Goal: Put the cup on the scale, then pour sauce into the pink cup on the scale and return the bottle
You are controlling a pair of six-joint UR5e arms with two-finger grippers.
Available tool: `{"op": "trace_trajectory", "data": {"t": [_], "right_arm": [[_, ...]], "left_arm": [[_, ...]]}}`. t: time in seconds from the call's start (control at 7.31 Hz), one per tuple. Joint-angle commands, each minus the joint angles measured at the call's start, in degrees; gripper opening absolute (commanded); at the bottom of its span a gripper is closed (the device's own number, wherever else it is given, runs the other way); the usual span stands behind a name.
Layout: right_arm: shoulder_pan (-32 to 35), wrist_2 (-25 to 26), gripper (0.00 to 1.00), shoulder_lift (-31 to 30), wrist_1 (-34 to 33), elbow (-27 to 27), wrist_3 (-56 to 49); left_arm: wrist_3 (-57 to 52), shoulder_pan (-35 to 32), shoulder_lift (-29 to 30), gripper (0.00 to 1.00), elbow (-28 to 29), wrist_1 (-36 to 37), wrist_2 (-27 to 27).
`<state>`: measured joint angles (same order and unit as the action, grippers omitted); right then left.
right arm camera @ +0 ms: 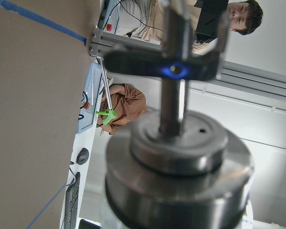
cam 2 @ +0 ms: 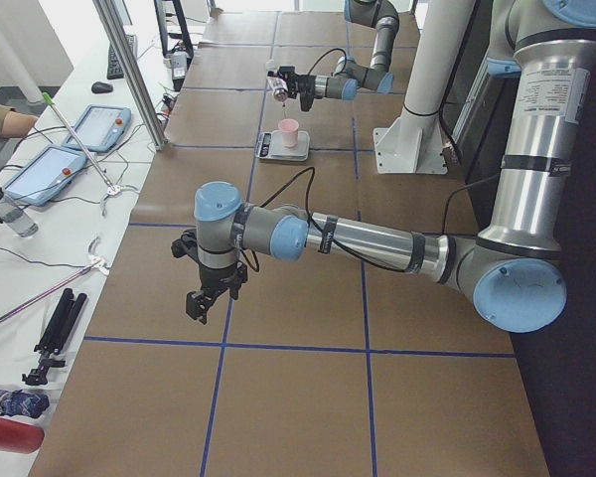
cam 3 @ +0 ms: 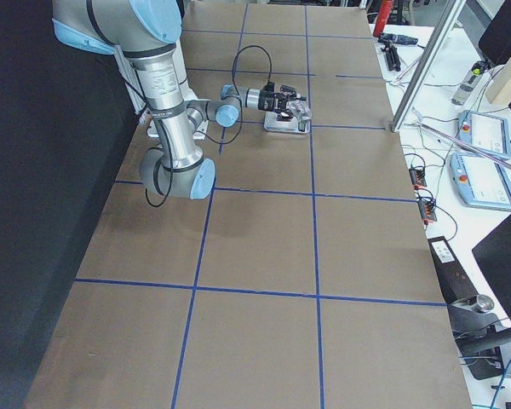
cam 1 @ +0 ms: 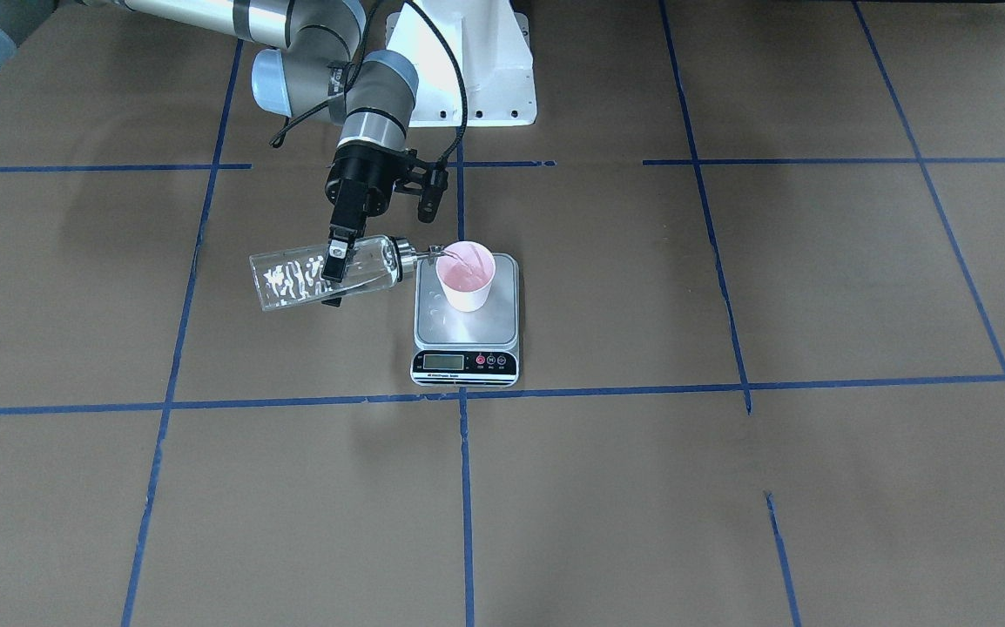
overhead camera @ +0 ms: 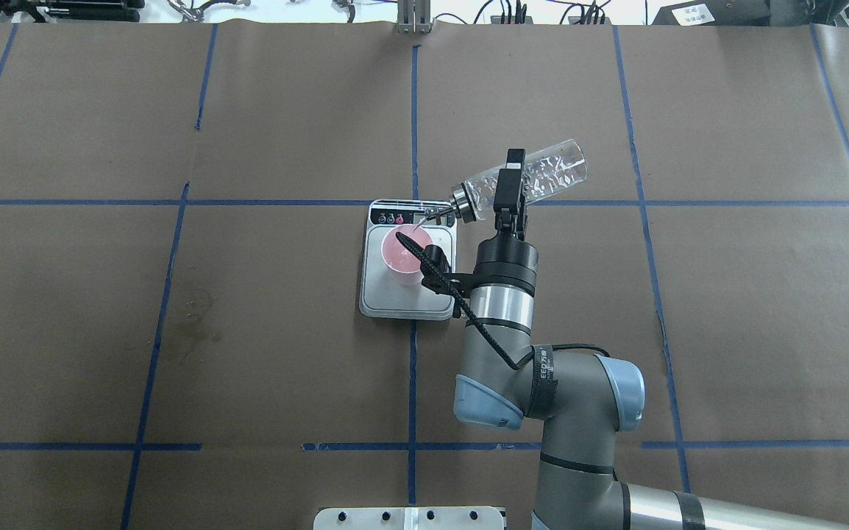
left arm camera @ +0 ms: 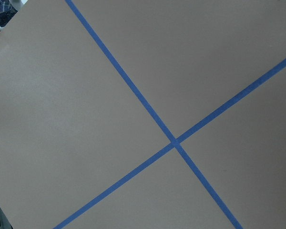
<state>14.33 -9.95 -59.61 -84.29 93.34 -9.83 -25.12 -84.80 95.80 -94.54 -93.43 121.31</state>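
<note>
- Overhead exterior view: the scale (overhead camera: 402,300) lies flat on the table (overhead camera: 726,331), with a silver-grey platform and a black strip carrying a small display and red buttons.
- The cup (cam 1: 466,279) stands upright on the scale's platform, whitish outside and pink inside.
- The bottle (cam 1: 372,261), clear glass with a shiny metal collar, lies almost level just beside the scale, its spout over the cup's rim.
- Clear sauce (cam 1: 286,280) glints inside the bottle.
- The right arm's fingers (cam 1: 337,257) are clamped across the bottle's body.
- The left arm's fingers (cam 2: 201,301) hang well away from the scale; they are wide open.
</note>
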Motion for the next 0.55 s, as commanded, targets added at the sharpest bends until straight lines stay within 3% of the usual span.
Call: {"op": "trace_trajectory", "data": {"t": [0.0, 0.41], "right_arm": [[0.0, 0.1, 0.00, -0.1, 0.1, 0.1, 0.0], [0.0, 0.1, 0.00, -0.1, 0.2, 0.3, 0.0]], "left_arm": [[0.1, 0.0, 0.0, 1.00, 0.0, 0.0, 0.1], [0.1, -0.1, 0.0, 1.00, -0.3, 0.1, 0.1]]}}
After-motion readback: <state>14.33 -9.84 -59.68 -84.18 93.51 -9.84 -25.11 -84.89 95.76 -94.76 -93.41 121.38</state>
